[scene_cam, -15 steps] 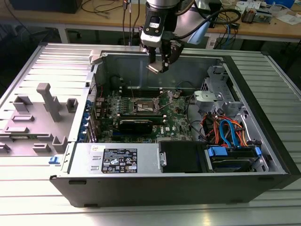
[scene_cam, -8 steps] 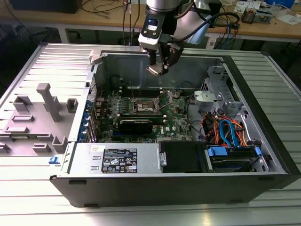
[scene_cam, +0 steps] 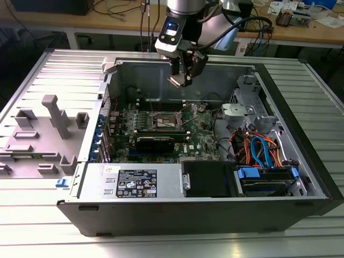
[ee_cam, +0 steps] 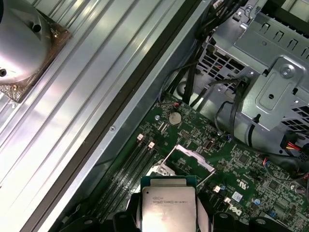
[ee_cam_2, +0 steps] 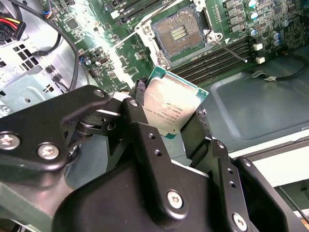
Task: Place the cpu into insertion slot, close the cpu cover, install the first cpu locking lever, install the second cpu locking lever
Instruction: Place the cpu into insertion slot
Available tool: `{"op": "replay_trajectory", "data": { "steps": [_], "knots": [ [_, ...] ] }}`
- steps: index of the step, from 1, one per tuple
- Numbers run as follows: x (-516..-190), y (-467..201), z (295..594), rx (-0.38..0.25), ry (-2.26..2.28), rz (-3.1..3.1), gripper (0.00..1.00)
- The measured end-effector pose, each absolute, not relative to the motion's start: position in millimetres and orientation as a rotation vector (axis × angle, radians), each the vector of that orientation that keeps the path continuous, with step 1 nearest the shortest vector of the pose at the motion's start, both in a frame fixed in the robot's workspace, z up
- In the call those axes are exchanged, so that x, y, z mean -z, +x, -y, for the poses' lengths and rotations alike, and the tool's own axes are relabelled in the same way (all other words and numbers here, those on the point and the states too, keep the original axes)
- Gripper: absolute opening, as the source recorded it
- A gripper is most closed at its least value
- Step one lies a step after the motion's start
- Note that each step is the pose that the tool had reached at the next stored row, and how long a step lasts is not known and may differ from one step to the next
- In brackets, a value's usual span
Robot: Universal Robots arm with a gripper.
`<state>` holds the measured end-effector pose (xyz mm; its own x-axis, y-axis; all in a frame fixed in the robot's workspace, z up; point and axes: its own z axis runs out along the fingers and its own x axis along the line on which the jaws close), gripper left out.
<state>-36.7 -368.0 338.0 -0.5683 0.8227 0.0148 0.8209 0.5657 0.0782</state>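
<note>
Cpu (ee_cam_2: 169, 108) is hanging clamped edge to edge between the two black fingers of the pincer (ee_cam_2: 171, 101), its dull silver top facing the camera in both wrist views and its green border showing around the metal. In the exterior view it is hovering well above the green motherboard (scene_cam: 201, 137), inside the open computer case (scene_cam: 161, 207). The insertion slot (ee_cam_2: 179, 33) is lying uncovered below it, with the dark square contact field exposed inside a silver surround. In the first wrist view the cpu cover (ee_cam: 194, 156) is standing raised off the board just beyond the chip. A thin wire lever (ee_cam_2: 231, 50) is sticking out beside the slot, over the long black memory slots (ee_cam_2: 212, 60). Orange and blue cables (scene_cam: 258, 148) are lying at the case's end on the exterior view's right. The case is resting on a ribbed metal surface (scene_cam: 301, 236), with grey fixtures (scene_cam: 56, 115) on the exterior view's left.
</note>
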Motion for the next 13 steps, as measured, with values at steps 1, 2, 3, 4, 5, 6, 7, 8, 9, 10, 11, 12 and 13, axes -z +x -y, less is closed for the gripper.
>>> {"op": "replay_trajectory", "data": {
  "steps": [1,2,3,4,5,6,7,8,9,10,11,12,13],
  "knots": [
    [-338.0,-36.7,368.0,-0.119,1.449,-2.759,0.54],
    [-338.0,-36.7,368.0,-0.119,1.449,-2.759,0.54],
    [-338.0,-36.7,368.0,-0.119,1.449,-2.759,0.54],
    [-338.0,-36.7,368.0,-0.119,1.449,-2.759,0.54],
    [-338.0,-36.7,368.0,-0.119,1.449,-2.759,0.54],
    [-338.0,-36.7,368.0,-0.119,1.45,-2.758,0.54],
    [-337.9,-36.7,368.0,-0.119,1.453,-2.757,0.54],
    [-337.7,-36.6,368.0,-0.119,1.462,-2.751,0.54],
    [-337.5,-36.7,368.0,-0.119,1.473,-2.745,0.54],
    [-337.3,-36.7,368.0,-0.119,1.488,-2.737,0.54],
    [-337.1,-36.7,368.0,-0.118,1.501,-2.729,0.54],
    [-336.8,-36.7,368.0,-0.118,1.52,-2.718,0.54],
    [-336.4,-36.7,368.0,-0.117,1.543,-2.704,0.54]
  ]
}}
